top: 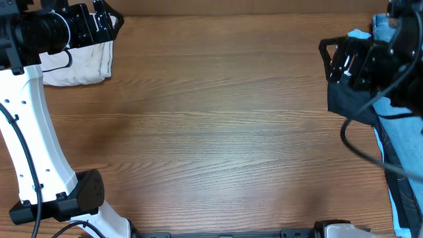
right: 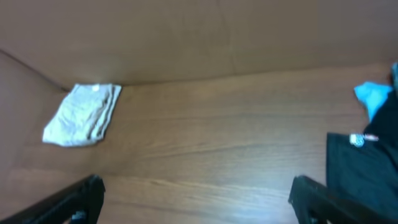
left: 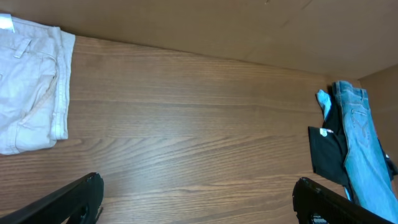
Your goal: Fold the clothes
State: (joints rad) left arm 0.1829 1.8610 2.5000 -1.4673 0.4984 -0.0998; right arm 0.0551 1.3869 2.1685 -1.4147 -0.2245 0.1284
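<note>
The light beige garment (top: 79, 65) lies folded in a compact stack at the far left corner of the table. It also shows in the left wrist view (left: 31, 84) and small in the right wrist view (right: 84, 114). My left gripper (left: 199, 199) is open and empty, hovering over the folded garment in the overhead view (top: 99, 23). My right gripper (right: 196, 199) is open and empty, above the dark clothes at the far right (top: 344, 56).
A black shirt (top: 353, 106) and blue denim jeans (top: 403, 165) lie along the right edge, also in the left wrist view (left: 326, 152) (left: 360, 143). A brown wall runs behind the wooden table (top: 218, 132).
</note>
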